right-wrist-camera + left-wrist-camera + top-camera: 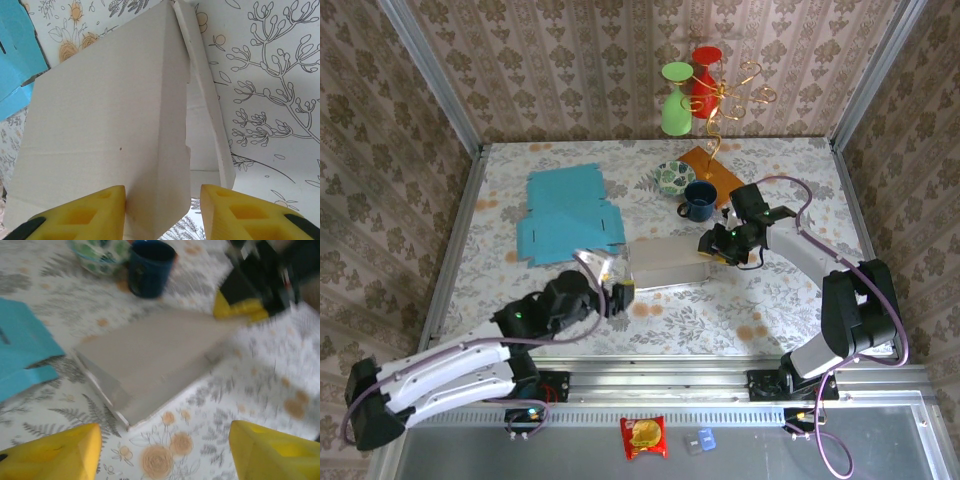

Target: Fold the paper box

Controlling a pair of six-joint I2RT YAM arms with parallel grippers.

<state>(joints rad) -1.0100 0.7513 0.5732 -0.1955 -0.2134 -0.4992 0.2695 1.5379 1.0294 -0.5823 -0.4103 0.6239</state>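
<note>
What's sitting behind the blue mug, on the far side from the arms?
Behind the blue mug: a green-patterned bowl to its left and an orange sheet to its right. The mug hides a little of the bowl's right side, so contact between them cannot be judged.

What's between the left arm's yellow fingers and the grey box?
Nothing but bare flowery tablecloth. In the left wrist view the open left gripper sits short of the grey paper box, with just printed flowers between them.
</note>
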